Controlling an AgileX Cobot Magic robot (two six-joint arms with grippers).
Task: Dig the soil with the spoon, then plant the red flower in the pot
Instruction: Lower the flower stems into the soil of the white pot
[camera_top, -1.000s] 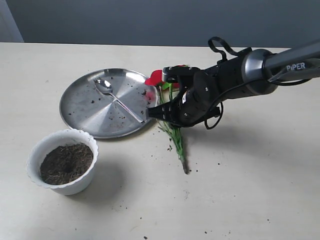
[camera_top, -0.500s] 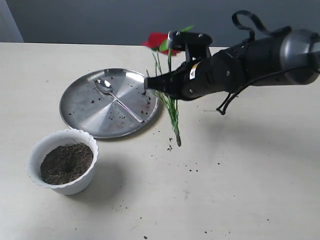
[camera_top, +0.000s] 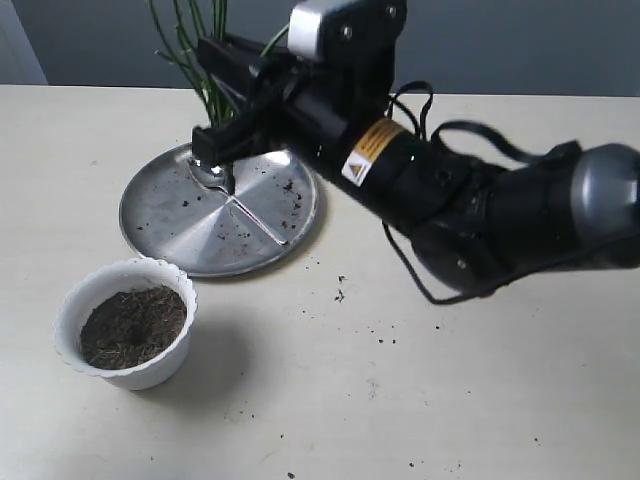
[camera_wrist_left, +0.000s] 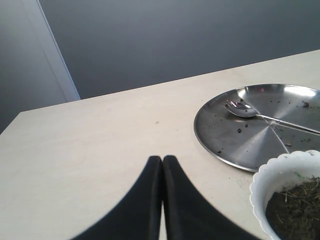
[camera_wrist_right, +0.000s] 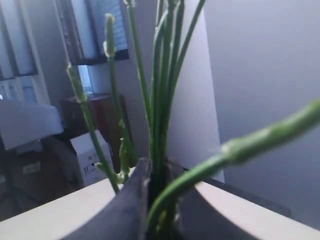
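Note:
My right gripper (camera_top: 212, 100) hangs over the far part of the steel plate, shut on the green stems of the red flower (camera_top: 185, 40). The stems point upward and run out of the frame's top; the red petals are hidden. In the right wrist view the stems (camera_wrist_right: 162, 100) stand pinched in that gripper (camera_wrist_right: 159, 172). The spoon (camera_top: 240, 205) lies on the plate, also seen from the left wrist (camera_wrist_left: 242, 108). The white scalloped pot (camera_top: 70, 300) stands at front left, filled with dark soil (camera_top: 132, 325). My left gripper (camera_wrist_left: 162, 159) is shut and empty, close to the pot (camera_wrist_left: 280, 165).
The wide steel plate (camera_top: 170, 225) sits behind the pot, dotted with soil specks. More loose specks (camera_top: 340, 295) lie scattered on the beige table right of the pot. A dark wall runs behind the table's far edge.
My right gripper lifted the flower off the table beside the plate, swung left over the plate and turned, so the flower that lay flat now stands upright.

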